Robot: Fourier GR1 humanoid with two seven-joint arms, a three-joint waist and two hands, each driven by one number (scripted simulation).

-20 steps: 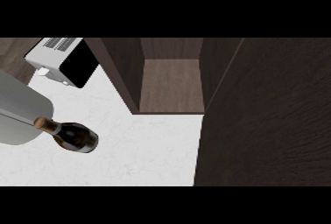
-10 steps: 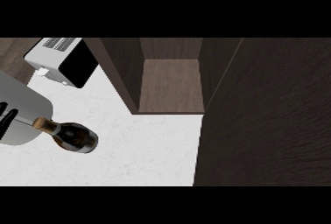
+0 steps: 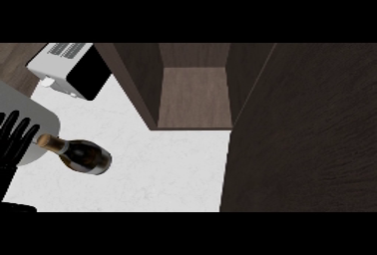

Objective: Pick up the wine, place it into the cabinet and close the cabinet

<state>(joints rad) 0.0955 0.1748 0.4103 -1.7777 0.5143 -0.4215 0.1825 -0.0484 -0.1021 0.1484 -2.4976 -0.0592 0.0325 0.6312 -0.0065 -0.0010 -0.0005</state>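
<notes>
A dark wine bottle with a tan top is on the white counter at the left of the view, its neck pointing toward the upper left; whether it stands or lies cannot be told from this steep angle. The robot's left hand shows at the left edge, its black fingers straight and spread apart, pointing up just beside the bottle's neck and not wrapped around it. Past the bottle, the dark wooden cabinet is open, its door filling the right side, and a white toaster sits at the upper left.
</notes>
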